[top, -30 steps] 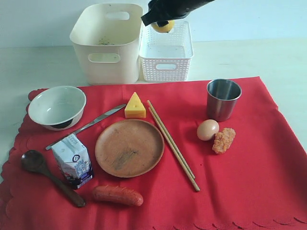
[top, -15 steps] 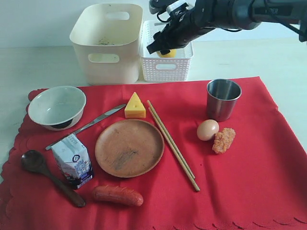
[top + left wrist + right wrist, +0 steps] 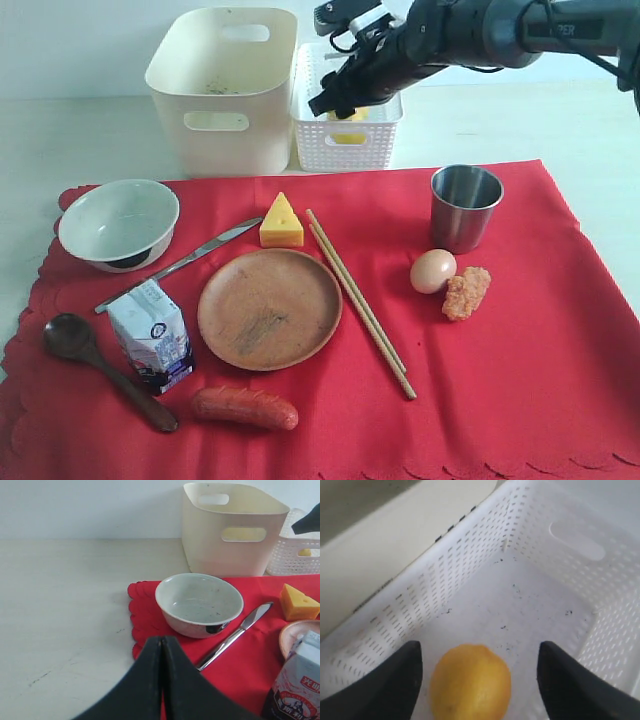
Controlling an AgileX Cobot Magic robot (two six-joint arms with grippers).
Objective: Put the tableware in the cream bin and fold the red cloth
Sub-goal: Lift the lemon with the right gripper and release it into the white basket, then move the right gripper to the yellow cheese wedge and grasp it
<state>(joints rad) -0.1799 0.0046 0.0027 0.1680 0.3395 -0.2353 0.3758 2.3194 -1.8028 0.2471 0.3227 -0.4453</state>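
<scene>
Hangs the right gripper point(image 3: 330, 100) over the white lattice basket point(image 3: 347, 145), fingers point(image 3: 385, 685) spread wide; clasps nothing, with the lemon point(image 3: 470, 685) lying on the basket floor between them, pinched by neither; presses the left gripper point(image 3: 161, 647) together on nothing, well above the bare table point(image 3: 60, 605) just beside a scalloped corner of the red cloth point(image 3: 540, 380); has that cloth spread flat and unfolded, all the tableware resting on it.

Finds, in the exterior view, the white bowl point(image 3: 118, 222) at the far left corner; the metal knife point(image 3: 185, 260) slanting just beside it; the round brown wooden plate point(image 3: 270, 308) in the middle; the wooden chopsticks point(image 3: 360, 300) side by side just right of the plate; the steel cup point(image 3: 466, 205) upright toward the far right; the dark wooden spoon point(image 3: 95, 365) at the near left.

Shows the cream bin point(image 3: 225, 120) beyond the cloth's far edge, just beside the lattice basket; places the cheese point(image 3: 282, 222) between knife tip and chopsticks, the milk carton point(image 3: 152, 335) between spoon and plate, the sausage point(image 3: 245, 408) near the front edge, the egg point(image 3: 433, 270) just in front of the cup.
</scene>
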